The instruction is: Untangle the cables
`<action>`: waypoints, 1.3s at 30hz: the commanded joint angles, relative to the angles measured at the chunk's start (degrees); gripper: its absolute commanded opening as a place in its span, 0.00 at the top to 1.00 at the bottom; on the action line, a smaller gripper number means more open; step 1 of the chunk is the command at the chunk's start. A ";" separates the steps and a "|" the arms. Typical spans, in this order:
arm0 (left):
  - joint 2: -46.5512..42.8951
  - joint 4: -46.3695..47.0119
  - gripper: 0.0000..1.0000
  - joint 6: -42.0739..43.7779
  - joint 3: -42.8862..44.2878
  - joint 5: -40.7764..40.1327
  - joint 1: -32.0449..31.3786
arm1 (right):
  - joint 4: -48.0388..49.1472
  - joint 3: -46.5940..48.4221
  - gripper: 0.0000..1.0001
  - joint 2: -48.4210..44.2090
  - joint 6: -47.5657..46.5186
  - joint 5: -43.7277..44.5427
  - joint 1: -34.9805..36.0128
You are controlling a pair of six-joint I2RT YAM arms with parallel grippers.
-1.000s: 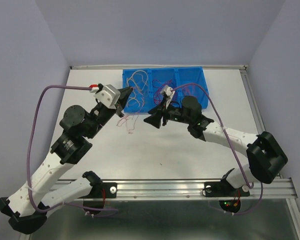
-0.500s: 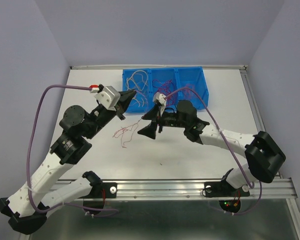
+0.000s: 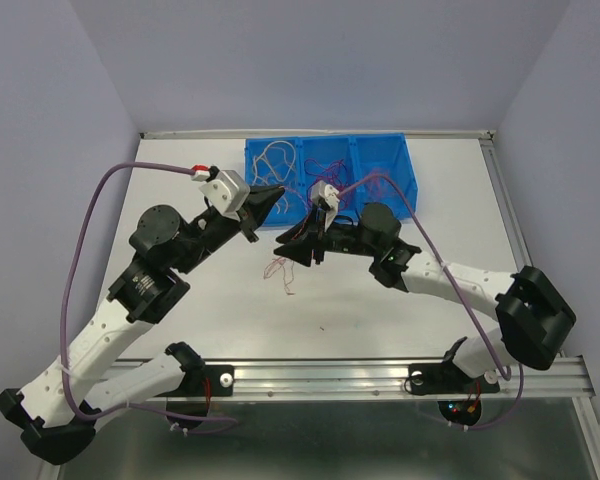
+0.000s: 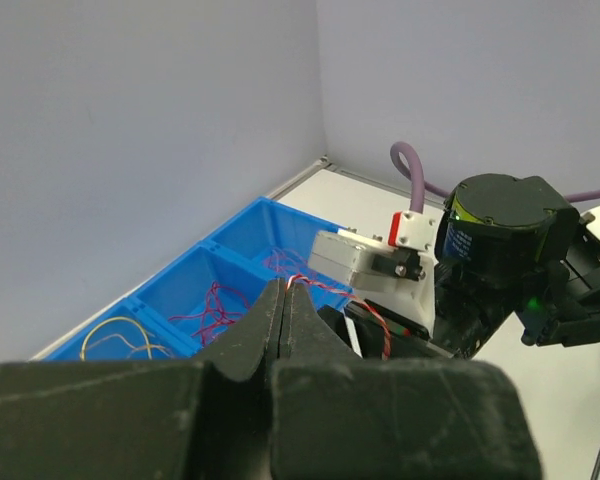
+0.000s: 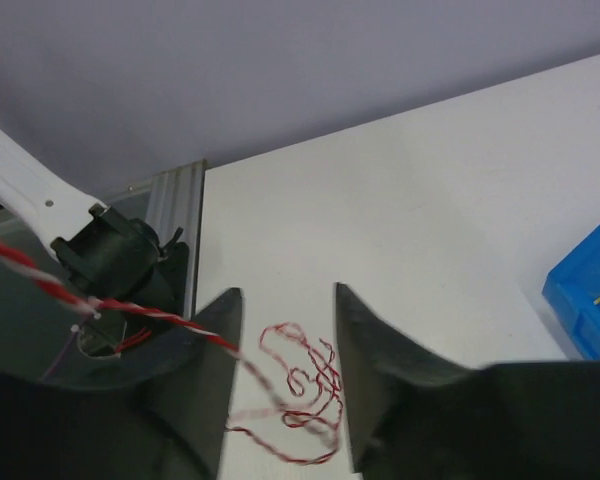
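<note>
Left gripper [image 4: 285, 288] pinches a red-white cable [image 5: 150, 314], its length running straight between the spread fingers of the right gripper [image 5: 288, 300]; the tangle [image 5: 298, 392] lies just beyond them.

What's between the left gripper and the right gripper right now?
One red-and-white twisted cable, running straight from the shut left gripper into the open jaws of the right gripper. Both wrist views show it.

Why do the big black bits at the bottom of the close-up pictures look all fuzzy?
Left wrist view: the left hand sits close to the lens, so it blurs while the blue bin looks crisp. Right wrist view: the right hand is soft too, the red cables slightly smeared. Top view: sharp, evenly lit.
</note>
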 commanded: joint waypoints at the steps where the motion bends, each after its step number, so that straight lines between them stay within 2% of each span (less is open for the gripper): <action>1: -0.51 2.56 1.00 -1.29 1.92 2.05 -0.26 | 4.63 -2.09 0.64 -3.19 -0.59 6.91 0.57; 2: -0.42 2.56 1.00 -1.29 1.74 1.96 -0.26 | 4.63 -2.10 0.82 -3.28 -0.68 7.44 0.57; 5: -0.77 2.91 1.00 -0.77 1.57 0.91 -0.26 | 4.54 -2.27 1.00 -3.72 -0.34 7.79 0.57; 9: -1.30 3.88 1.00 0.47 0.60 -3.57 -0.26 | 1.82 -2.01 0.99 -3.90 -1.12 11.39 0.57; 11: -1.13 5.10 1.00 2.30 -0.27 -8.29 -0.26 | -1.76 -0.61 1.00 -3.55 -1.39 18.39 0.57; 14: 0.80 7.13 0.88 4.94 -1.42 -17.68 -0.26 | -7.82 2.55 1.00 -1.97 -2.44 24.30 0.13; 16: 3.17 9.14 0.85 6.44 -3.00 -23.84 -0.17 | -12.66 7.29 0.99 -0.13 -2.97 29.31 -0.66; 18: 4.41 12.12 0.78 7.15 -4.93 -26.42 0.18 | -15.49 12.19 0.99 1.19 -3.06 32.04 -1.54; 19: 5.37 13.10 0.66 7.41 -5.55 -27.47 0.27 | -16.54 13.62 0.99 2.59 -2.71 33.45 -2.67; 20: 5.81 14.15 0.48 7.67 -6.08 -29.83 0.53 | -18.12 15.11 1.00 3.30 -2.27 34.68 -3.47; 21: 6.25 15.21 0.05 8.37 -7.04 -31.07 0.62 | -18.57 16.43 1.00 4.18 -1.75 34.61 -4.26; 22: 7.56 16.44 0.01 8.73 -7.14 -32.39 0.71 | -19.53 19.32 1.00 4.97 -0.61 34.52 -5.92; 23: 8.36 16.53 0.01 8.82 -6.88 -34.84 0.89 | -20.06 20.91 0.99 5.85 -0.08 34.78 -6.72; 29: 9.95 16.18 0.01 8.29 -6.08 -36.09 4.49 | -24.63 31.46 0.99 14.55 2.21 38.02 -10.94; 33: 7.58 15.83 0.01 7.42 -8.01 -33.65 8.52 | -27.62 38.14 0.99 18.77 0.20 44.68 -11.30; 39: 4.68 16.18 0.01 6.88 -12.23 -30.03 10.64 | -28.24 39.56 1.00 21.15 -0.77 51.82 -12.53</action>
